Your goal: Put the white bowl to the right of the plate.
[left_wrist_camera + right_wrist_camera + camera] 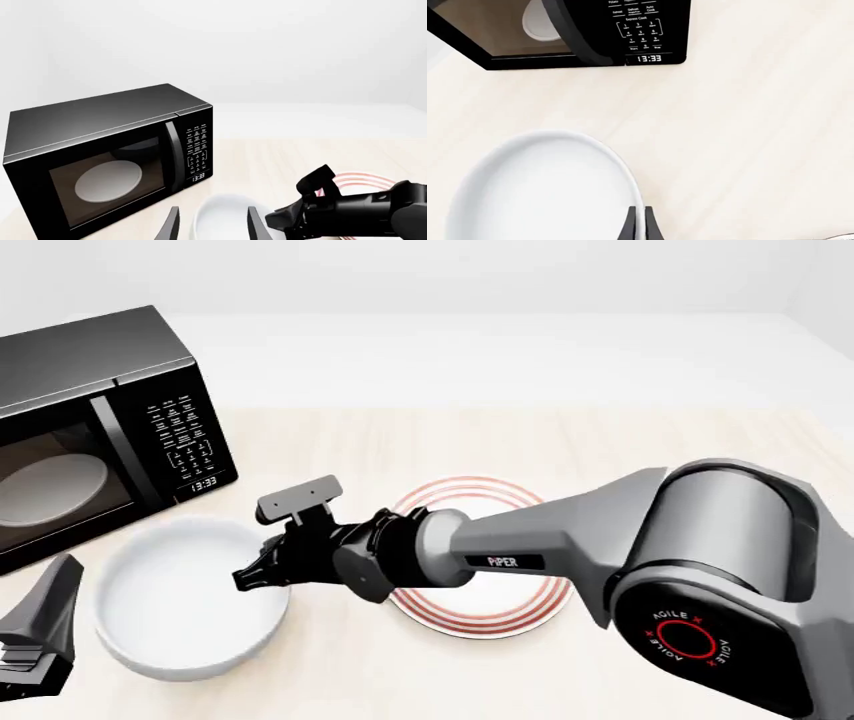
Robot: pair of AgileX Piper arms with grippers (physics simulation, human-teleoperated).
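White bowl [187, 610]: plain, glossy, deep, with thick curved walls.

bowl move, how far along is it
Nothing is placed yet: the bowl sits left of the plate, near the microwave. In hand: the right tool reaches across the plate, and its fingers look shut on the bowl's near rim. Left: lift it, carry it over and set it down right of the plate.

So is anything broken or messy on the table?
Nothing looks broken, spilled or tipped. The white bowl sits upright left of the plate, with the right pincer closed on its rim. The microwave has its door shut.
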